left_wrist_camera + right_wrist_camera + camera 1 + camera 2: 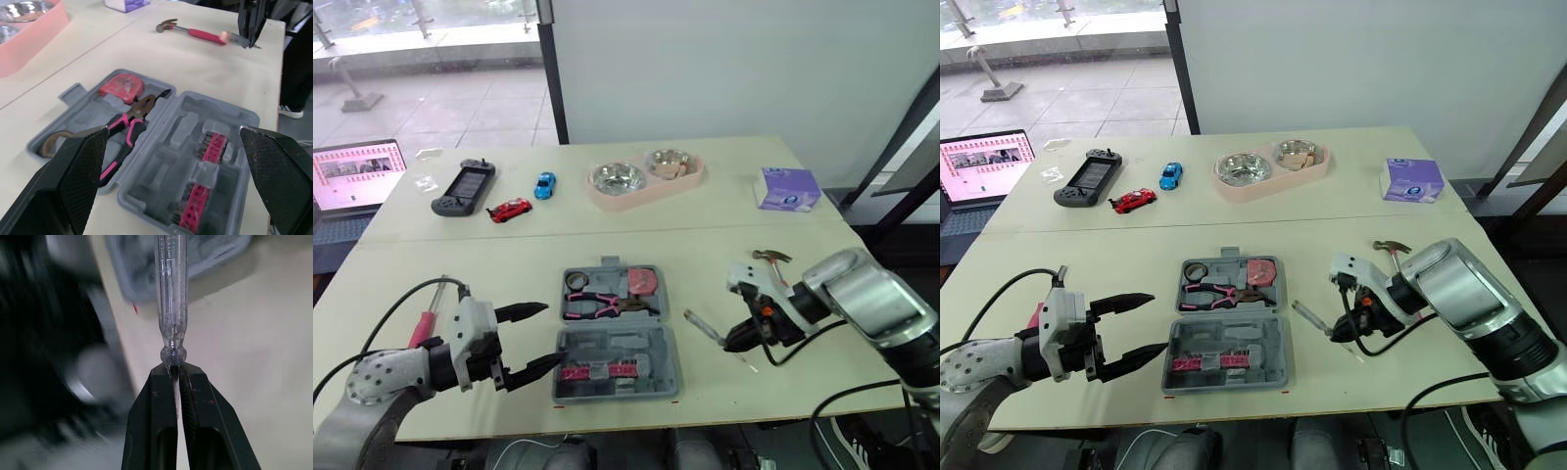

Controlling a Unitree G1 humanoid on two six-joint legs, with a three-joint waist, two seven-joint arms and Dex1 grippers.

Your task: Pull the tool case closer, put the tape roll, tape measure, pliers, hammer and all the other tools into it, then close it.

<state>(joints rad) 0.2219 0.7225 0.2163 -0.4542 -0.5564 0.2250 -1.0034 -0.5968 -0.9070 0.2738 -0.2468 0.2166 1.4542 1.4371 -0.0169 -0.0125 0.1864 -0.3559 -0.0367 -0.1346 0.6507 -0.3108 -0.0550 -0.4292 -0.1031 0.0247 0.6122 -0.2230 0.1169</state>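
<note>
The open grey tool case [656,352] lay at the near middle of the table [509,264]. Its far half held the tape roll [576,280], the pink-handled pliers [599,305] and the red tape measure [642,281]. Pink bit holders [597,371] sat in its near half.

The right gripper [173,369] hovered just right of the case with its fingers pinched tight on the thin end of a clear-handled screwdriver [699,325]. The handle pointed left toward the case, above the tabletop. The hammer [195,32] lay on the table beyond the right arm, to the far right of the case.

The left gripper [551,335] was at the case's near left with its fingers spread wide and holding nothing. The nearer fingertip was just beside the case's left edge. A pink-handled tool [427,321] lay on the table left of that arm.

Farther back stood a pink double bowl [646,191], two toy cars [511,210] and a purple tissue box [787,188].
</note>
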